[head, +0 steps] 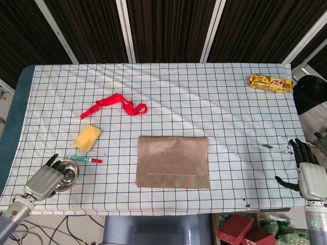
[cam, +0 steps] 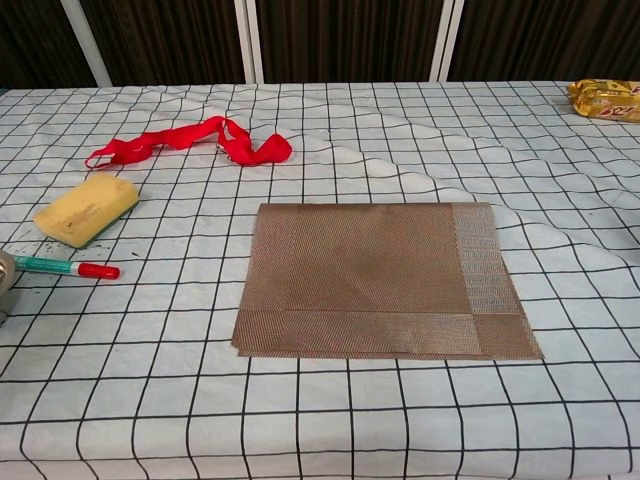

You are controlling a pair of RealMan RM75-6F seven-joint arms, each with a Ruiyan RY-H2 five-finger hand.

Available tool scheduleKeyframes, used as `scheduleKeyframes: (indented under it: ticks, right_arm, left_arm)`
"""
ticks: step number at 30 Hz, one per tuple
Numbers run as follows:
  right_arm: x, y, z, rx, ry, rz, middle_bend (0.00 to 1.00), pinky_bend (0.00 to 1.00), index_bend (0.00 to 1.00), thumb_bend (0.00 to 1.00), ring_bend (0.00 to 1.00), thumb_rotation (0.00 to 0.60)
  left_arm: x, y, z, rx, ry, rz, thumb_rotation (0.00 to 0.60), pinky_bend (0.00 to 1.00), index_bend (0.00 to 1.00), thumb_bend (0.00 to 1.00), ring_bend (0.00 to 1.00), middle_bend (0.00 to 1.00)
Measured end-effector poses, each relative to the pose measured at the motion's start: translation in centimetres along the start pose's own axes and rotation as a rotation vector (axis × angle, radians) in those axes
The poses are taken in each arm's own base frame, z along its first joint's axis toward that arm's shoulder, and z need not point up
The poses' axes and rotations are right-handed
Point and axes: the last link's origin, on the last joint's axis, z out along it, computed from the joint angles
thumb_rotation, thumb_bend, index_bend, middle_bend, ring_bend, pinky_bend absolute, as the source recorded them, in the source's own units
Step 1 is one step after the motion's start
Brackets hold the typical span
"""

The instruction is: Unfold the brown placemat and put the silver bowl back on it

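Checked cloth [head: 204, 92] on table, dark slatted wall [head: 168, 25] behind, mat [head: 173, 162] mid

Even overhead light is falling bright, shadows staying soft, both views holding sharp, background sitting dark.

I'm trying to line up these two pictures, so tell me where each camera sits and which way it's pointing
Head view: high above the near edge, looking steeply down on the whole checked table; shows the left hand around the silver bowl and the right hand off the table's right edge.
Chest view: low at the near edge, looking forward across the table; no hand shows.
Both share: the folded brown placemat, yellow sponge, red ribbon, red-capped pen and gold packet.
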Motion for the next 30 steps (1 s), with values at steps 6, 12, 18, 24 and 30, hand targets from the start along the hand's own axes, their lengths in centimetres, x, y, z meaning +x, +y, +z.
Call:
scheduleKeyframes:
  ticks: [6,12,18,24,30]
  right_arm:
    - [-0.1,0.0,0.0,0.001,-0.005,0.002,0.00,0.16,0.03,0.06,0.00,0.600]
    - [0.0,0.0,0.0,-0.002,-0.004,0.010,0.00,0.16,0.03,0.06,0.00,0.600]
    - [-0.1,-0.2,-0.1,-0.001,-0.010,0.028,0.00,0.16,0.03,0.08,0.00,0.600]
    - [0.0,-0.3,-0.1,-0.002,-0.012,0.041,0.00,0.16,0.03,0.09,0.00,0.600]
    - [0.1,-0.3,-0.1,-0.005,-0.015,0.063,0.00,0.16,0.03,0.09,0.00,0.600]
  left_arm:
    - [2.5,1.2,0.3,-0.014,0.082,-0.091,0.600,0.07,0.27,0.10,0.15,0.28]
    - [5.2,3.0,1.8,-0.057,0.149,-0.109,0.600,0.07,0.28,0.12,0.13,0.27]
    - [6.1,6.9,4.3,-0.127,0.161,-0.095,0.600,0.07,0.36,0.20,0.13,0.27]
    - [6.2,11.9,6.9,-0.204,0.143,-0.111,0.600,0.07,0.45,0.21,0.13,0.27]
    - [6.1,15.9,8.8,-0.245,0.130,-0.087,0.600,0.07,0.50,0.26,0.13,0.27]
